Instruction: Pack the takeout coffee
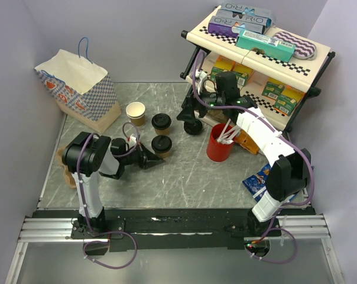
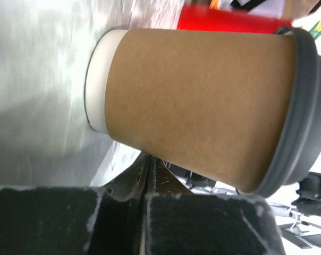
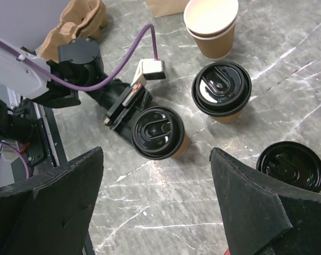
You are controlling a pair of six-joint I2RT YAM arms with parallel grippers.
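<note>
At table centre, overhead: left gripper (image 1: 151,152) touches near lidded cup (image 1: 161,144); second lidded cup (image 1: 161,122) just behind; paper bag (image 1: 78,89) far-left, contents hidden | Left wrist: pads look pressed together beside cup; spread them, then grip mid-wall, below lid | Right wrist: right gripper (image 3: 156,159) spread wide above cups; lidless cup (image 3: 211,16) empty.

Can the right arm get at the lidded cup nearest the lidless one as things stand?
Probably yes. The right tool hovers open above the cups; that lidded cup stands clear of its neighbours with nothing over it, and the left tool is at the other lidded cup.
</note>
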